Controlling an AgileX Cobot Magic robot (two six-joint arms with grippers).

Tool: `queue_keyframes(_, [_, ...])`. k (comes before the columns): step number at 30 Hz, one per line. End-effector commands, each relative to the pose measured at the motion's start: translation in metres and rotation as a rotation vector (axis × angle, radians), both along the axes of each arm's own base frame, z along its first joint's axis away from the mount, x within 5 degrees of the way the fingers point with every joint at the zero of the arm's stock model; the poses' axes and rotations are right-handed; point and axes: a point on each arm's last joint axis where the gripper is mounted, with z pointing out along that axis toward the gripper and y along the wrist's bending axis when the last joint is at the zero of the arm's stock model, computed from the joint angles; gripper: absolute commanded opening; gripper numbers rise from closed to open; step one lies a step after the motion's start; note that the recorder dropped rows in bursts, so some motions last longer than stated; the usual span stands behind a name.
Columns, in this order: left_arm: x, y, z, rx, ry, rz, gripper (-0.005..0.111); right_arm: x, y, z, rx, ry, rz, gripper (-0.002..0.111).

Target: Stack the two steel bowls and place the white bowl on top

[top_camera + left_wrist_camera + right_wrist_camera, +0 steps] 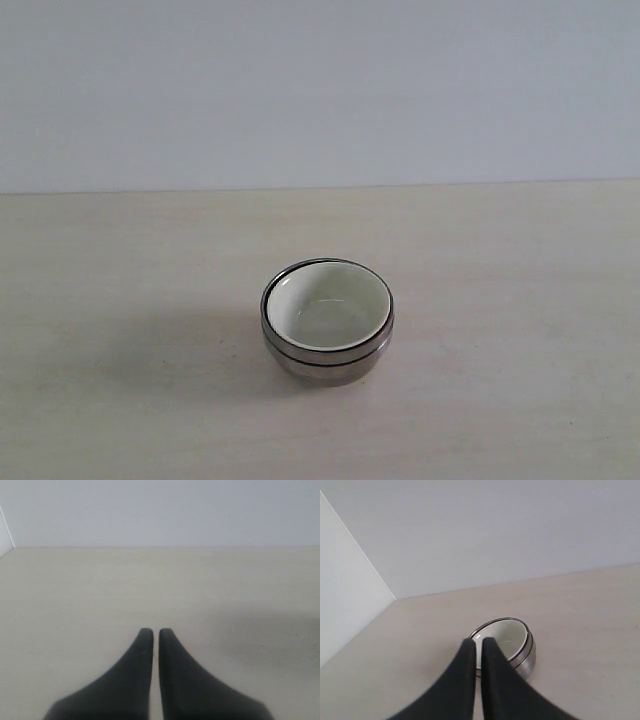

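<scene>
In the middle of the table stands one nested stack. The two steel bowls (330,354) sit one inside the other, their rims showing as two dark rings. The white bowl (326,302) rests inside the upper one, its off-white inside facing up. The right wrist view shows the same steel bowls (527,655) holding the white bowl (507,637), just beyond my right gripper (478,641), which is shut with nothing in it. My left gripper (152,631) is shut over bare table, holding nothing. Neither gripper appears in the exterior view.
The light wooden table (120,300) runs back to a plain pale wall (320,90). A wall corner (370,570) shows in the right wrist view.
</scene>
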Motion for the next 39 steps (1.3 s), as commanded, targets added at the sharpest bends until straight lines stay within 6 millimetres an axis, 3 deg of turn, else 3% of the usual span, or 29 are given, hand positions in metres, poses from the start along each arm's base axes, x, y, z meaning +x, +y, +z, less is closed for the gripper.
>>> queue_keyframes(1, [0.0,0.0,-0.001,-0.007,0.0,0.002,0.004,-0.01,-0.007,0.001,0.019,-0.079,-0.05,0.0])
queue_keyframes(11, [0.0,0.0,-0.001,-0.007,0.0,0.002,0.004,-0.011,-0.022,0.034,-0.022,-0.482,-0.393,0.0])
queue_keyframes(21, [0.0,0.0,-0.001,-0.007,0.0,0.002,0.004,-0.009,-0.024,0.03,-0.129,-0.484,-0.499,0.0])
queue_keyframes(30, [0.0,0.0,-0.001,-0.007,0.0,0.002,0.004,0.001,-0.023,0.008,-0.198,-0.452,-0.504,0.0])
queue_keyframes(39, [0.0,0.0,-0.001,-0.007,0.0,0.002,0.004,0.015,-0.024,-0.032,-0.183,-0.386,-0.511,0.0])
